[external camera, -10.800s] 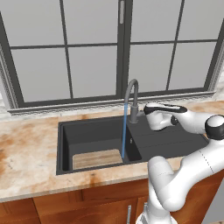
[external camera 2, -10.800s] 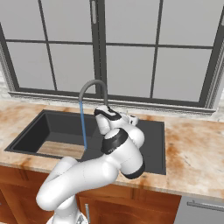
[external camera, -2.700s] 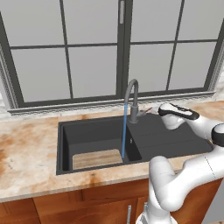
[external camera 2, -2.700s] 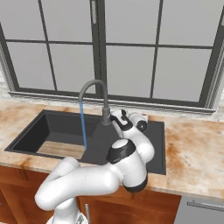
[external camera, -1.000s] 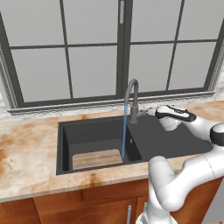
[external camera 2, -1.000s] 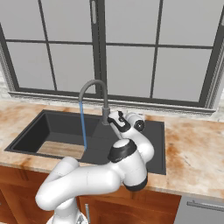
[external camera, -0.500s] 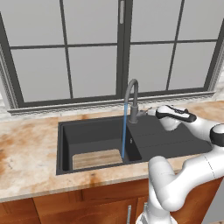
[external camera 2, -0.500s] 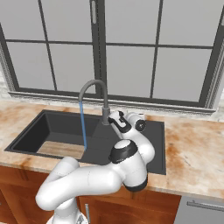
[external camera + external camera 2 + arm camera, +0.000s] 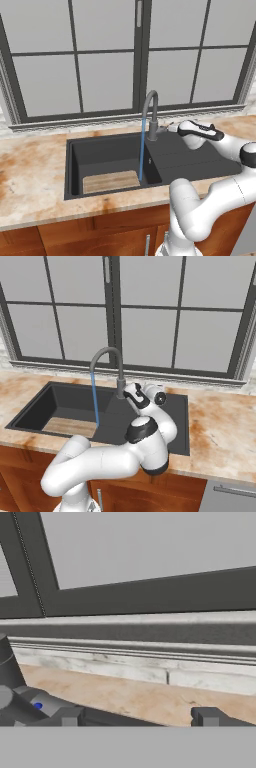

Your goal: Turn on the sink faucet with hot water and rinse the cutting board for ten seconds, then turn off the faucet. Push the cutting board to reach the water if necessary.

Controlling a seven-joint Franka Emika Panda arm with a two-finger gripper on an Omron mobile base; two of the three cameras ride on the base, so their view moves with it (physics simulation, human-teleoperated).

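Nearest the counter's front edge, the cutting board [image 9: 111, 181] is seen lying flat on the floor of the sink [image 9: 75, 165], against the basin's near wall. Its long axis runs left to right, parallel to the counter's front edge, and its grain stripes run the same way. The water [image 9: 142, 150] is seen as a thin blue stream falling straight from the spout and meeting the basin at the board's right end; whether it strikes the wood itself or the basin floor just beside it cannot be told.

Farther back, the sink faucet [image 9: 151, 117] stands at the far rim between basin and drainboard, its gooseneck arching toward the left and near side so that the outlet points down into the basin. The small lever at its base sticks out to the right.

Just right of the faucet base, the gripper [image 9: 135, 717] is held level at about the lever's height, pointing toward the far wall and window sill. In the hand view its two finger tips stand apart with a clear gap between them, and nothing is seen gripped; the lever, with its blue dot, lies at the left finger tip.

With water running, the rinse appears to be under way or ending, and the shutting-off step seems to be in hand. The next move would call for the lever to be pressed back to its off position.
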